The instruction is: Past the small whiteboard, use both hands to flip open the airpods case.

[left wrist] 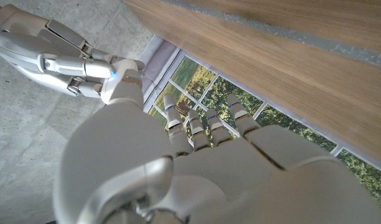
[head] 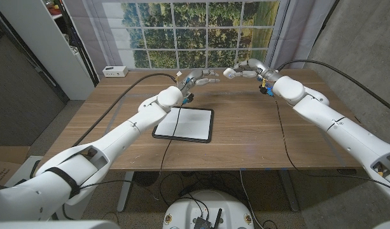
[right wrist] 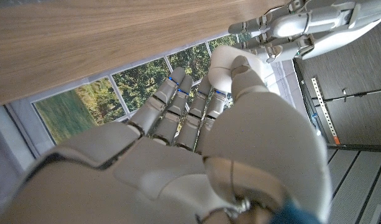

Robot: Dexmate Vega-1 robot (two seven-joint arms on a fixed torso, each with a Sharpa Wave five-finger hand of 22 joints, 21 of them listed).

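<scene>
I can see the case in the right hand's fingertips; left hand (head: 201,79) and right hand (head: 240,71) hover past the whiteboard (head: 184,124).

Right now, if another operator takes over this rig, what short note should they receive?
Left robot hand: raised past the whiteboard, fingers stretched toward the right one; grip unclear.
Right robot hand: raised opposite, fingertips near the left; holding the case.
Airpods case: the white rounded shape by the right thumb.
Done: both hands brought together.
Left: confirm the hold, flip the lid.
</scene>
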